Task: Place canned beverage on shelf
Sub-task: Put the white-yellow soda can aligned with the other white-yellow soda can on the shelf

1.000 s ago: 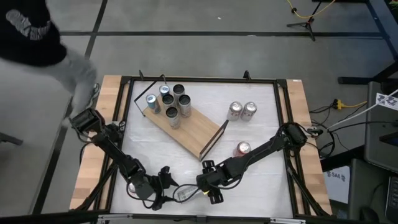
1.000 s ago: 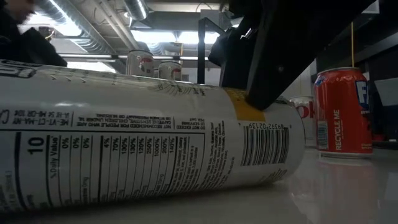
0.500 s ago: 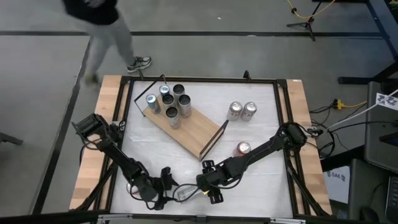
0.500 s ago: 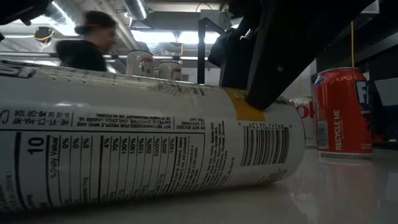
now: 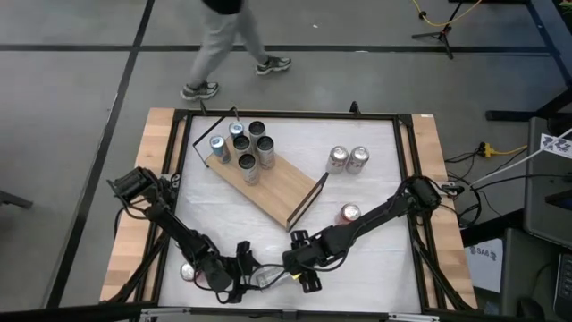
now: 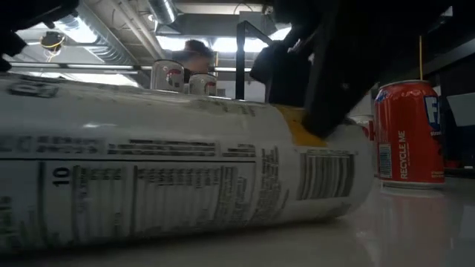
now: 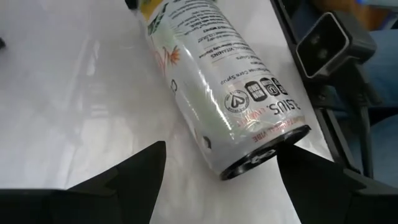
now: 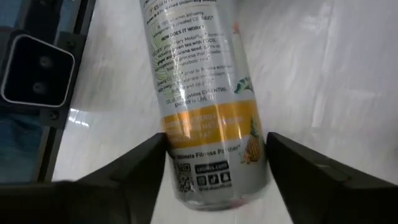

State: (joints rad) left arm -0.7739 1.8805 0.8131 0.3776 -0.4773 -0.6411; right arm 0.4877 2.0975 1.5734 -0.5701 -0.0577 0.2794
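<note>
White can [image 7: 217, 99] lies on its side at the table's 6 o'clock edge, mostly hidden overhead by both arms. Left gripper [image 7: 221, 171] is short of one end and right gripper [image 8: 214, 155] straddles the other, fingers apart. Shelf [image 5: 277, 190] sits toward 11 o'clock, holding six cans.
</note>
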